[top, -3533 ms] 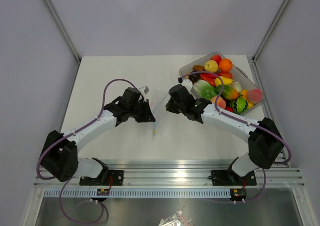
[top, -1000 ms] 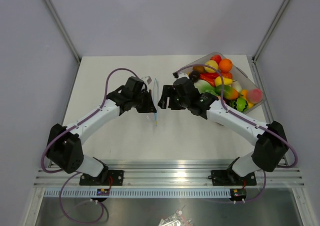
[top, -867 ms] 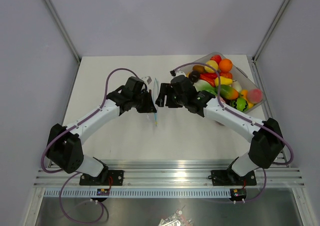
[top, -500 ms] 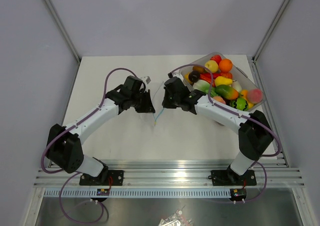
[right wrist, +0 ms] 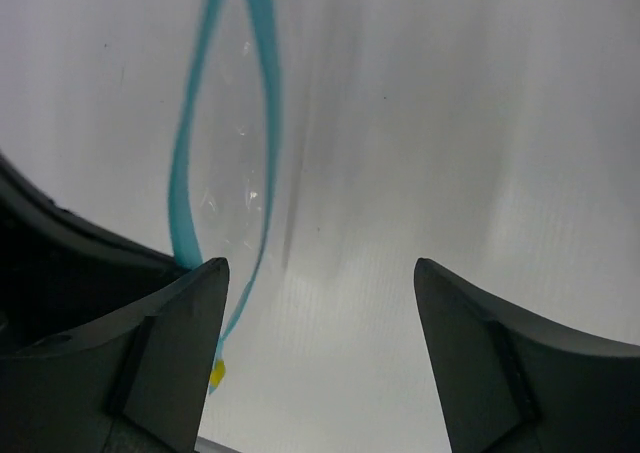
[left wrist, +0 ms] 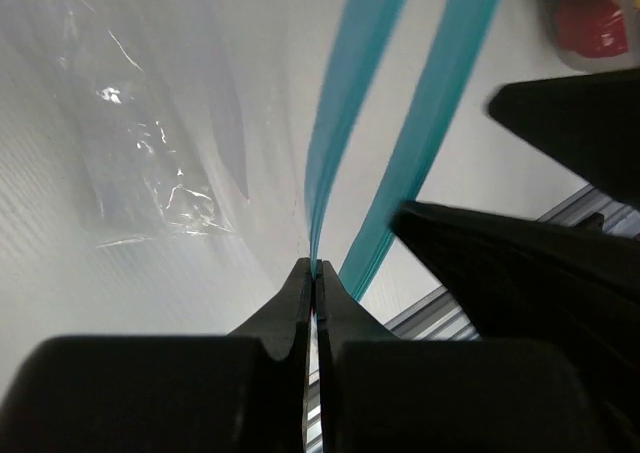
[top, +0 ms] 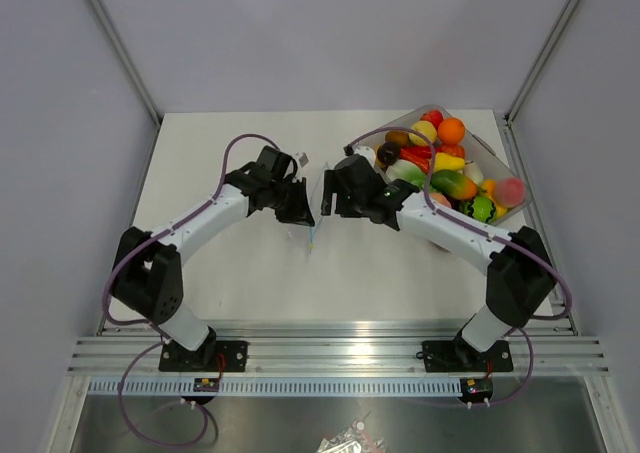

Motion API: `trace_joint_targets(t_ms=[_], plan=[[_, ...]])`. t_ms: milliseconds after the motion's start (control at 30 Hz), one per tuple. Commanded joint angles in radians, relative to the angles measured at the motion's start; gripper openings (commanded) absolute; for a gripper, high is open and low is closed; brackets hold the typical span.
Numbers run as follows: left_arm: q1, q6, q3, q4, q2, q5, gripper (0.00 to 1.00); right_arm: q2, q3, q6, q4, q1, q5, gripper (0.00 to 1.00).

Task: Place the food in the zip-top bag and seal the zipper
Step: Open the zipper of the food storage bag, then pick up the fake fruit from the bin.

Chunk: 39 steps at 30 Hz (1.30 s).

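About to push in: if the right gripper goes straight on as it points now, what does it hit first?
Probably the bag, at its blue zipper strip, just ahead beside one finger of the open right gripper. The left gripper, pinching that strip, is close behind. Depth is unclear.

Left arm (top: 195,225): reaches forward and inward from base, elbow bent, wrist angled toward centre. Left gripper (left wrist: 315,266): fingers pressed tight together, tips pinching zipper (left wrist: 338,123). Right arm (top: 455,231): stretched inward across table, wrist facing left one. Right gripper (right wrist: 320,273): jaws spread wide, gripping nothing. Two grippers face each other, close together at centre.
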Motion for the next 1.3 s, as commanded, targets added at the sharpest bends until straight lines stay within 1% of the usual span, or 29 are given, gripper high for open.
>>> trace_joint_targets(t_ms=[0, 133, 167, 233, 267, 300, 333, 367, 500, 633, 733, 867, 933, 1033, 1167, 1267], plan=[[0.004, 0.012, 0.039, 0.019, 0.046, 0.051, 0.00, -0.155, -0.013, -0.021, -0.053, -0.033, 0.073, 0.83], [0.004, 0.011, 0.054, 0.019, 0.076, 0.050, 0.00, -0.330, -0.106, -0.001, -0.102, -0.142, 0.092, 0.85], [0.004, 0.011, 0.055, 0.023, 0.077, 0.051, 0.00, -0.353, -0.117, 0.004, -0.119, -0.200, 0.098, 0.85], [0.004, 0.009, 0.058, 0.029, 0.086, 0.059, 0.00, -0.414, -0.146, 0.008, -0.188, -0.266, 0.127, 0.90], [0.004, 0.006, 0.059, 0.029, 0.091, 0.060, 0.00, -0.430, -0.155, 0.013, -0.212, -0.328, 0.136, 0.93], [0.002, 0.004, 0.062, 0.032, 0.097, 0.062, 0.00, -0.445, -0.163, 0.018, -0.255, -0.356, 0.148, 0.95], [0.002, 0.006, 0.065, 0.034, 0.100, 0.065, 0.00, -0.471, -0.174, 0.021, -0.265, -0.384, 0.143, 0.96], [0.002, 0.004, 0.068, 0.035, 0.105, 0.063, 0.00, -0.480, -0.201, 0.021, -0.271, -0.442, 0.132, 0.98], [-0.008, -0.005, 0.097, 0.029, 0.131, 0.066, 0.00, -0.488, -0.249, 0.016, -0.269, -0.540, 0.078, 0.99], [-0.030, -0.011, 0.130, 0.017, 0.154, 0.051, 0.00, -0.448, -0.284, -0.018, -0.211, -0.596, -0.002, 1.00], [-0.048, -0.017, 0.145, 0.014, 0.169, 0.048, 0.00, -0.418, -0.278, -0.022, -0.179, -0.628, -0.019, 0.99], [-0.062, -0.025, 0.148, 0.022, 0.174, 0.045, 0.00, -0.402, -0.258, -0.028, -0.133, -0.642, -0.045, 0.95], [-0.065, -0.026, 0.156, 0.025, 0.175, 0.043, 0.00, -0.366, -0.245, -0.044, -0.131, -0.640, -0.046, 0.94], [-0.071, -0.025, 0.170, 0.014, 0.181, 0.043, 0.00, -0.315, -0.251, -0.056, -0.122, -0.640, -0.043, 0.97], [-0.074, -0.022, 0.179, 0.006, 0.188, 0.042, 0.00, -0.281, -0.274, -0.059, -0.084, -0.643, -0.066, 0.99], [-0.076, -0.020, 0.177, 0.003, 0.189, 0.042, 0.00, -0.261, -0.284, -0.062, -0.059, -0.643, -0.080, 0.98]])
